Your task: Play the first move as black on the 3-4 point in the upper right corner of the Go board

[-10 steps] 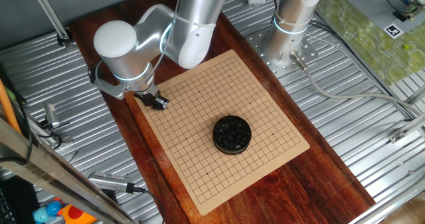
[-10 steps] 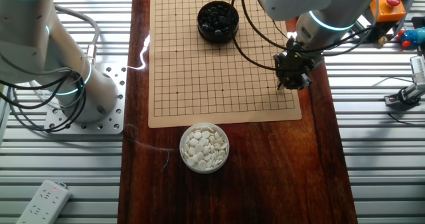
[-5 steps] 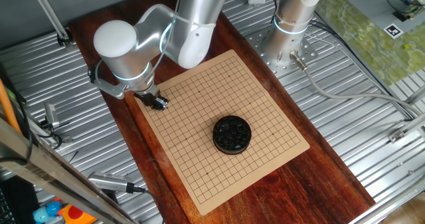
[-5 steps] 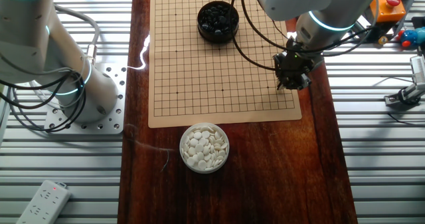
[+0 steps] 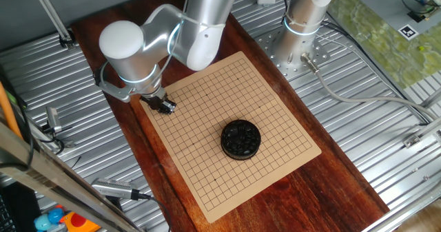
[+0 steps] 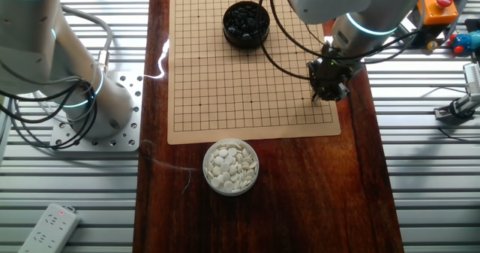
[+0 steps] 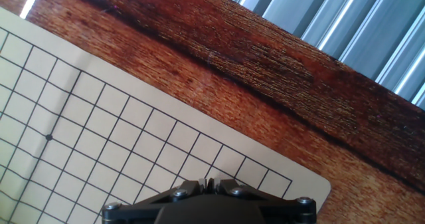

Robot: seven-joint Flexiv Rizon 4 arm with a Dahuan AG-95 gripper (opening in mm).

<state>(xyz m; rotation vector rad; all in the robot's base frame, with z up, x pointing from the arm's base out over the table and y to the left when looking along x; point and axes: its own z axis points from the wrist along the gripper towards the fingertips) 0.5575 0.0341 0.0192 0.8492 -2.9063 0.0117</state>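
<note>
Though near claw (image 6: 328, 95), board (image 6: 225, 80) below

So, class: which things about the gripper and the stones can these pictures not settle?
- Which grid point on the board it is over: the gripper body hides it.
- The count of stones in the black bowl: too small.
</note>
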